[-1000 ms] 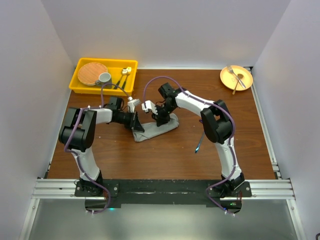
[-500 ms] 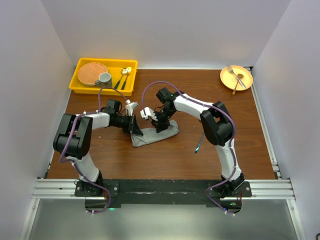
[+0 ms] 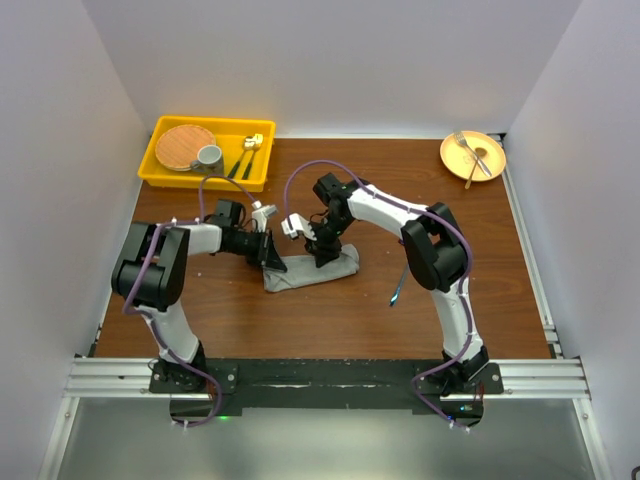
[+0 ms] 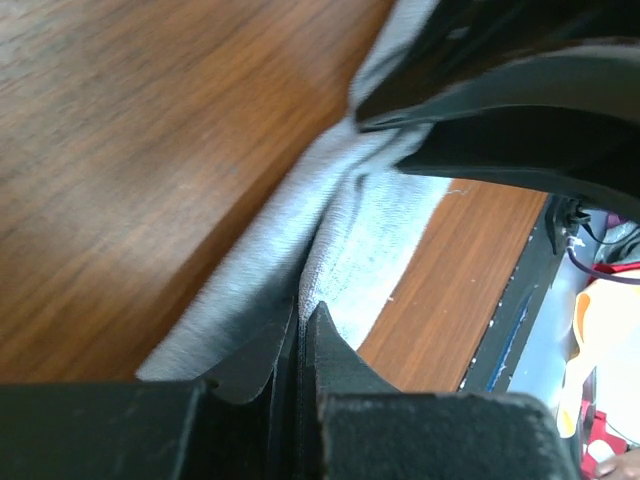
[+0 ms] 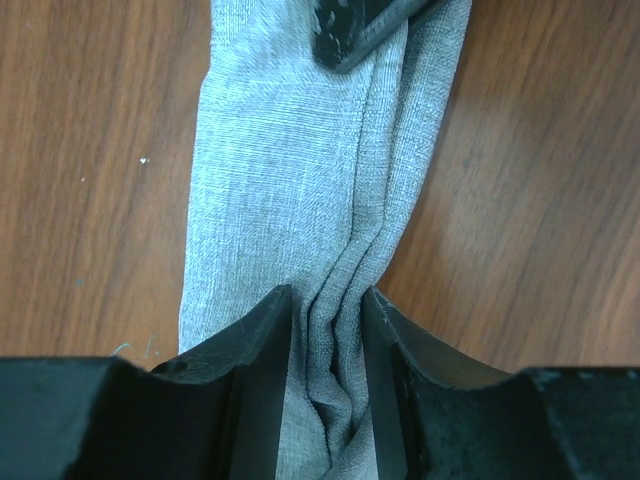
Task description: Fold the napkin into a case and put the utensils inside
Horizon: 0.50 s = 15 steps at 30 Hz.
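Napkin (image 3: 310,268) – soft, light, limp grey strip in the middle of the desk (image 3: 400,210), nearer its left edge; best held by an end or a fold line. Left claw (image 4: 300,322) pinched shut on its left end. Right claw (image 5: 327,312) narrow around bunched pleats — gripping or not, cannot tell. Bare wood toward the near edge; yellow bin (image 3: 225,124) at the far-left corner.

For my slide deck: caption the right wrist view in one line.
Right gripper straddling the bunched lengthwise folds of the grey napkin on the wooden table.
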{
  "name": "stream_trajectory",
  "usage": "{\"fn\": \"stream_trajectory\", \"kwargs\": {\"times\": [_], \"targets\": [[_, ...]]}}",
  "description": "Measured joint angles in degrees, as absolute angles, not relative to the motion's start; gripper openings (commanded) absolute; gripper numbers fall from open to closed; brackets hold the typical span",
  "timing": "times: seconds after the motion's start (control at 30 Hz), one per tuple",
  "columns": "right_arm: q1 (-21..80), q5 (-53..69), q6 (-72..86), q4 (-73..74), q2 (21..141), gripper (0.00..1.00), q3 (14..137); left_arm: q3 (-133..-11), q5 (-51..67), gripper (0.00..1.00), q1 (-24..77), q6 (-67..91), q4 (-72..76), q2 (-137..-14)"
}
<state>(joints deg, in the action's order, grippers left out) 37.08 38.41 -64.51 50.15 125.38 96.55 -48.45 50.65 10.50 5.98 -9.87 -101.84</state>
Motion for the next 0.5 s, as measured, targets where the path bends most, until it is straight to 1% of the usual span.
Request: {"fn": "stream_trajectory", "kwargs": {"times": [0.2,0.33,0.4,0.47,0.5], "targets": [[37.1,38.5,-63.0,52.3,125.1,0.42,99.9,-49.8,52.4,0.0,10.1,6.9,-9.8,-105.9],[37.1,38.5,-60.1,52.2,123.4,0.41,99.9,-50.5,53.1,0.0,10.1,6.9,-10.1,-106.8],[37.1,38.3,-57.6,51.6,121.9,0.35,99.7,-50.7,53.4,0.0,10.1,6.9,-10.3,-107.0],[37.1,38.1,-54.4,49.9,119.7,0.23,98.5,-50.8,53.4,0.0,10.1,7.0,-10.3,-107.0],[37.1,37.9,-52.6,49.2,118.5,0.19,97.8,-50.8,53.4,0.0,10.1,7.0,-10.3,-107.0]]}}
